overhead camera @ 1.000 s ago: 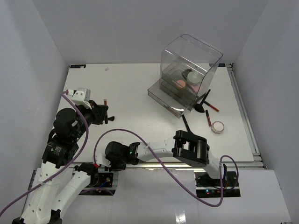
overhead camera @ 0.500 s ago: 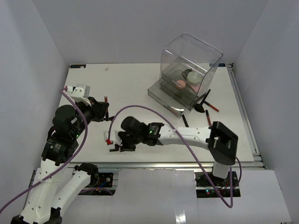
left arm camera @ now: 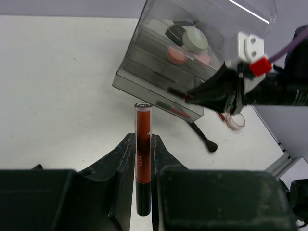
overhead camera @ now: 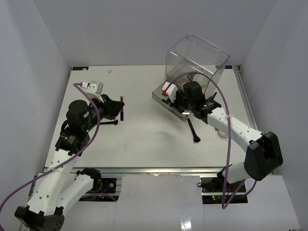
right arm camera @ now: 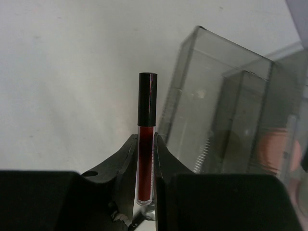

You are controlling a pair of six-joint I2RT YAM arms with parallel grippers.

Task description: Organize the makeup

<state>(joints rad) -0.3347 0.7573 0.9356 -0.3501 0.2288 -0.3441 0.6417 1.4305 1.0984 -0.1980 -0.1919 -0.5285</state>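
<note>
My left gripper [left arm camera: 142,139] is shut on a slim red tube with a black end [left arm camera: 143,144] and holds it above the table's left-middle; both show in the top view, gripper [overhead camera: 117,109] and tube [overhead camera: 122,109]. My right gripper [right arm camera: 146,142] is shut on a dark red lip gloss tube with a black cap [right arm camera: 146,159], right at the front of the clear drawer box [right arm camera: 226,120]. In the top view it [overhead camera: 177,102] is at the box's open lower drawer. Pink [left arm camera: 177,54], pale green [left arm camera: 195,38] and black [left arm camera: 174,32] compacts lie inside the box.
The tall clear drawer box [overhead camera: 195,67] stands at the back right. A black-handled brush [overhead camera: 193,131] lies on the table in front of it. A pale pink compact [left arm camera: 236,121] lies to the right, mostly hidden under my right arm in the top view.
</note>
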